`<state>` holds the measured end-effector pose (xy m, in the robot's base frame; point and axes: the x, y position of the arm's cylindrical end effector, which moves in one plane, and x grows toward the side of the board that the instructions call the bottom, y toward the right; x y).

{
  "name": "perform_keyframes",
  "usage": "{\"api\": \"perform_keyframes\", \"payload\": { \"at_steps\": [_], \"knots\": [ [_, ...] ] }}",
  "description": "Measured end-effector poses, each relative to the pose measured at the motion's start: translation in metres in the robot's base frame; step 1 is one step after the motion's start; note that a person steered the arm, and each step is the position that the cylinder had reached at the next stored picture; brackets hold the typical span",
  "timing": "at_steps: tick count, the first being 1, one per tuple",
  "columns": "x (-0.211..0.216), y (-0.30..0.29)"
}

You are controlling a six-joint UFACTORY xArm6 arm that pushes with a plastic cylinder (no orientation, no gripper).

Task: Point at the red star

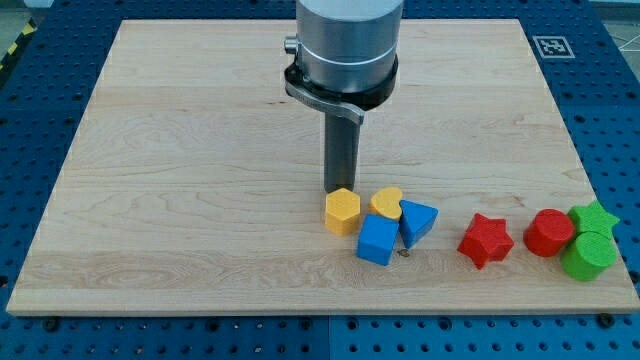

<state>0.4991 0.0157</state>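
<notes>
My tip (338, 190) is sitting at the upper edge of the yellow hexagon (342, 211), touching it or just behind it; the block is hiding the very end, so contact cannot be told. No claw is fitted here: the arm is ending in a plain dark rod, so there is nothing to stand apart or together.

Taking the yellow hexagon as the landmark:
- yellow heart (386, 202) lying just to its right, toward the view's right
- blue cube (378, 240) sitting below and right of it, touching the heart's lower side
- blue triangle (418, 221) lying further right, against the cube
- red star (486, 240), the target, lying well to the right and slightly lower, standing apart from the blue triangle
- red cylinder (549, 232) lying beyond the star
- green star (594, 217) and green cylinder (587, 256) crowding the board's right edge

Step in hand, as I judge it: the approach is not yet done; the tip is sitting at the wrong cluster. The next move is calling for a sweep toward the view's right, passing above the heart and triangle so as not to shove them, then stopping just short of the red star without nudging it.

Surface: a pale wooden board (200, 150), with grain running left to right. It is resting on a blue perforated table (620, 120). A fiducial marker (553, 46) is showing at the board's upper right corner.
</notes>
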Motion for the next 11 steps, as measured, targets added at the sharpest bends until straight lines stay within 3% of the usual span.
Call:
{"api": "perform_keyframes", "payload": {
  "at_steps": [1,3,5,7,8,11],
  "knots": [
    [0.01,0.0],
    [-0.028,-0.004],
    [-0.039,0.0],
    [0.096,-0.061],
    [0.119,-0.061],
    [0.119,0.092]
  ]
}}
